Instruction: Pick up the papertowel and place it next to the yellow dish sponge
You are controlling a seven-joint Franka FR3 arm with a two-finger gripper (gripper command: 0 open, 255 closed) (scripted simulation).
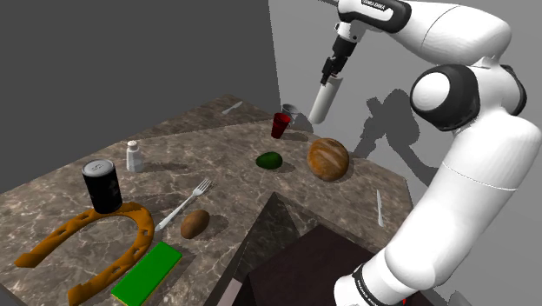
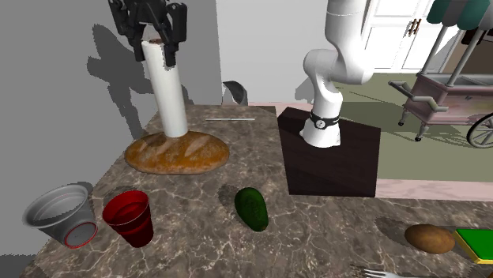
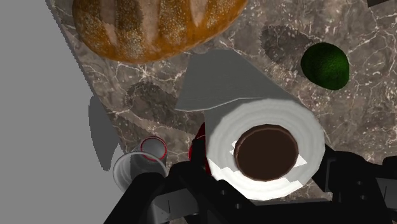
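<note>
Overhead, the roll (image 3: 242, 95) (image 1: 323, 100) (image 2: 168, 91) is a plain white cylinder, greyer on its shaded side, with a dark brown core showing in its upper end; the gripper (image 3: 264, 184) (image 1: 330, 76) (image 2: 156, 47) has its 2 fingers closed onto that upper end, 1 on each side of the core, so the roll hangs from them clear of the table (image 1: 217, 148). Its long axis runs nearly upright, core end up at the hand and the other end pointing down at the marbled top; in the shoulder view it leans a little, lower end toward that view's left.

Just below it stand 2 cups close together, a red cup (image 1: 281, 124) (image 2: 129, 217) and a grey cup (image 2: 62, 213) (image 3: 137, 168); the loaf (image 1: 328, 158) (image 2: 177, 152) (image 3: 156, 28) lies near them, and in the second exterior view it hides the roll's lower end; the avocado (image 1: 269, 160) (image 2: 253, 208) (image 3: 325, 65) lies a little further on.

Well apart, at the table's other end in the shoulder view, the yellow-brown horseshoe (image 1: 143, 235) lies flat, with a black can (image 1: 102, 185) at its curve and a fork (image 1: 184, 205) just beside it.
</note>
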